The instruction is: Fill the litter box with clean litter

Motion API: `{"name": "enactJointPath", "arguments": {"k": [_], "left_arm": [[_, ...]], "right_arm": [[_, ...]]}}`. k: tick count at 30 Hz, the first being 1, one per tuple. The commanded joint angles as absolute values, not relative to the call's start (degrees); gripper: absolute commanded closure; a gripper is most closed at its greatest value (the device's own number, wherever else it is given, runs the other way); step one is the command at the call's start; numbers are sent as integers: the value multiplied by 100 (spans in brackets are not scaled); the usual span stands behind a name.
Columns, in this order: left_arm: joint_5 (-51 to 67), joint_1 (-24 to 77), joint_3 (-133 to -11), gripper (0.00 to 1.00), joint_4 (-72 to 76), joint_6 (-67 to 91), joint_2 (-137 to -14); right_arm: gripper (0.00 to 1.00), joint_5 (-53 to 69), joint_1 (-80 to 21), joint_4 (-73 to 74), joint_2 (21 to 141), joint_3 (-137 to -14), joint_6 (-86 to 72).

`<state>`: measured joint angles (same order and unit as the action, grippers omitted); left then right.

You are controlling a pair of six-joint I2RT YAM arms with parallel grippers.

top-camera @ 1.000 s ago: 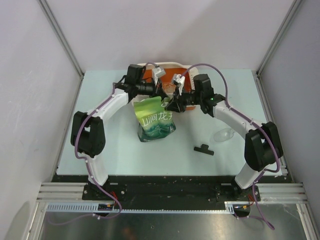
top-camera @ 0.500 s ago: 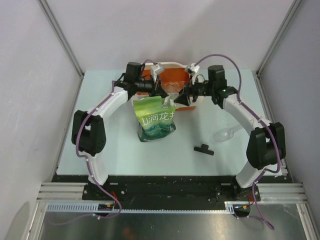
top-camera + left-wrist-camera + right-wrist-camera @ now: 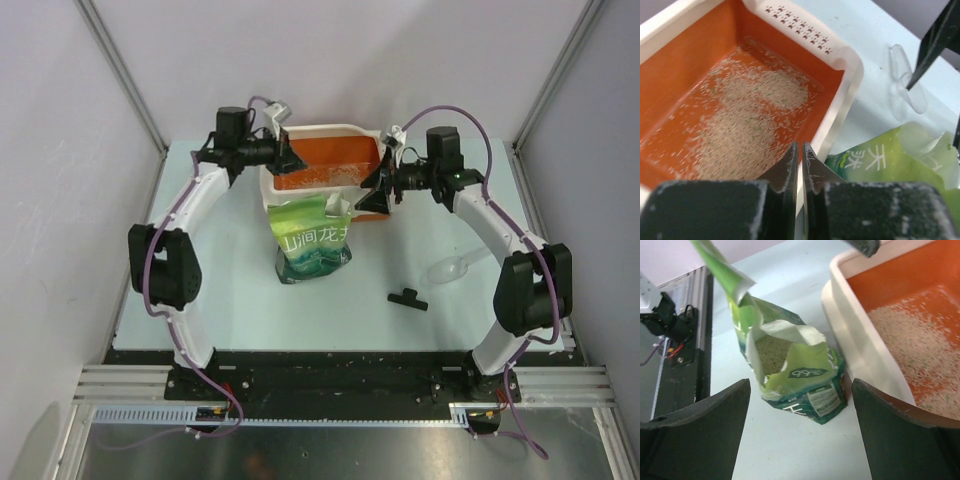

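The litter box (image 3: 322,129) stands at the back centre, orange inside with a cream rim (image 3: 852,67). Pale clean litter (image 3: 747,117) lies thinly over its floor (image 3: 920,357). The green pouch (image 3: 310,238) stands upright on the table right in front of the box, its top torn open (image 3: 790,367). My left gripper (image 3: 284,159) hovers over the box's left end, its jaws (image 3: 800,146) nearly together with a thin slit, holding nothing. To the right of the pouch, by the box's front right corner, my right gripper (image 3: 375,192) is wide open (image 3: 801,384), and the pouch stands free ahead of it.
A clear plastic scoop (image 3: 449,268) lies on the table to the right, also seen in the left wrist view (image 3: 907,90). A small black clip (image 3: 408,298) lies nearer the front. Grey walls close in the left, right and back.
Both grippers have left the pouch's top. The left arm swung back and left over the box's end. The right gripper drew off to the right and opened wide. The pouch stays standing.
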<state>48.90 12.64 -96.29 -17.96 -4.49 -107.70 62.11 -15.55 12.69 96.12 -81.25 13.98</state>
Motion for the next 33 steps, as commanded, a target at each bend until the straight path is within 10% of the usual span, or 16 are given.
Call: {"name": "enactJointPath", "arguments": {"k": [1,12,33], "left_arm": [[4624,1108,-9704,83,-2275,-658,-10099],[4509,1177,-9527,72,-2698,-1098,-9993],[4904,1942,-10002,78,-2663,-1020,-11118]], "right_arm": [[12,6934,-1600,1511,9580,-8297,2011],[13,6600,-1767,1425,9914,-8253,3016],[62,6452,-2127,1239,10011,-8297,2549]]}}
